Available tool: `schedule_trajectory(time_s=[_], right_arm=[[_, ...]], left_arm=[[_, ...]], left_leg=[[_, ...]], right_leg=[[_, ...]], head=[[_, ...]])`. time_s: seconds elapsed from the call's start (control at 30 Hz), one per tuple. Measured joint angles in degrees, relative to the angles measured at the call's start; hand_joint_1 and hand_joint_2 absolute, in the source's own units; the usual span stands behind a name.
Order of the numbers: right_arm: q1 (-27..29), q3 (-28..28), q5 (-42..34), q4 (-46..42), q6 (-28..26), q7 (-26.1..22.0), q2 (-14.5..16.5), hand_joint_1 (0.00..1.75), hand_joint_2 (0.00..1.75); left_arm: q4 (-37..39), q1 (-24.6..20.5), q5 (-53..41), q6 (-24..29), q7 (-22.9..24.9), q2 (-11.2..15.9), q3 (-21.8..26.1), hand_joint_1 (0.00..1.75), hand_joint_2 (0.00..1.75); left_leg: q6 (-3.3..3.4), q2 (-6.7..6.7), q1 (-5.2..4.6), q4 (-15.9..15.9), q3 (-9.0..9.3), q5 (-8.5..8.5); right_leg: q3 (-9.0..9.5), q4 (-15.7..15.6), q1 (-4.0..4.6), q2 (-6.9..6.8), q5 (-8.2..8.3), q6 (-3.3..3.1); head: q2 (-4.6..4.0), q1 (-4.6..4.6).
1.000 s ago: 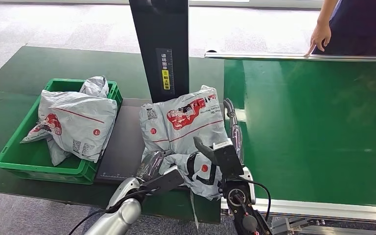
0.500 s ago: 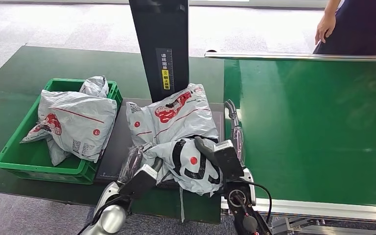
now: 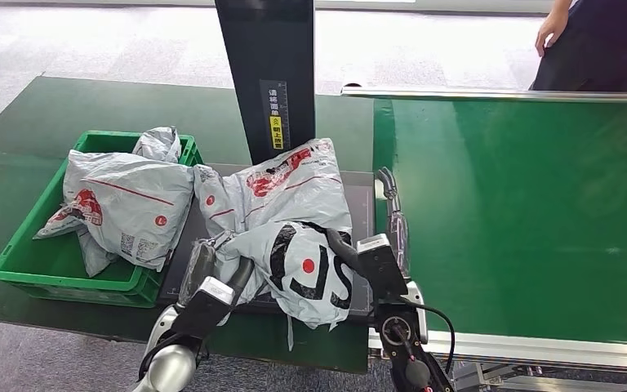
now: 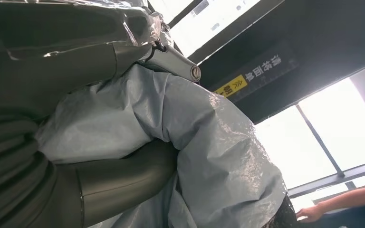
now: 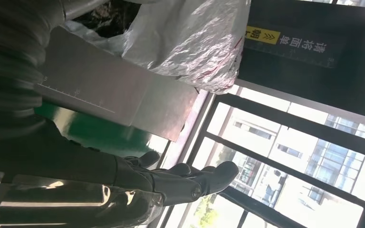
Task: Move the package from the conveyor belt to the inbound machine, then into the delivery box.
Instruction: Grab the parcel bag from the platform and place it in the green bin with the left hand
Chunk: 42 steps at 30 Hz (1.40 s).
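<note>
1. A grey package (image 3: 282, 208) is lying on the dark scanning plate (image 3: 361, 204) of the inbound machine, at the foot of its black post (image 3: 269, 73); its near end is folding over the plate's front edge.
2. The left robot hand (image 3: 216, 273) is gripping the package's near left corner; in the left wrist view the grey thumb (image 4: 119, 187) and a finger are pressing into the plastic film (image 4: 209, 142) from both sides.
3. The right robot hand (image 3: 375, 245) is resting against the package's right side, near the black-and-red print; its fingers (image 3: 388, 192) are reaching forward along the plate's right edge, extended and close together in the right wrist view, with nothing between them.
4. A green bin (image 3: 24, 261) is sitting just left of the plate on the green counter (image 3: 16, 122), holding other grey packages (image 3: 126, 204).
5. The green conveyor belt (image 3: 531, 212) is lying to the right of the plate.
6. A person (image 3: 596, 41) in dark clothing is standing at the far end of the belt, one hand (image 3: 551, 28) hanging at the side.
</note>
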Motion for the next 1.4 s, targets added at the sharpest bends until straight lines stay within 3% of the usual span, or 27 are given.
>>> schedule_trajectory(time_s=[0.9, 1.4], right_arm=[[1.7, -1.3, 0.0, 0.0, -0.8, -0.1, -0.2, 0.00, 1.75], [2.4, -1.4, -0.1, 0.0, -1.4, -0.1, -0.2, 0.00, 1.75]], left_arm=[[-7.1, 2.2, 2.2, 3.4, -1.7, 1.3, 2.4, 1.48, 1.75], [-10.0, 2.7, 2.2, 8.7, -2.5, 1.6, 7.6, 1.44, 1.75]], left_leg=[[0.00, 0.00, 0.00, 0.0, -0.01, 0.00], [0.00, 0.01, 0.00, 0.0, -0.01, 0.00]], right_leg=[[-0.01, 0.0, 0.00, 0.00, 0.00, 0.00], [-0.01, 0.0, 0.00, 0.00, 0.00, 0.00]], head=[[0.00, -0.01], [0.00, -0.01]])
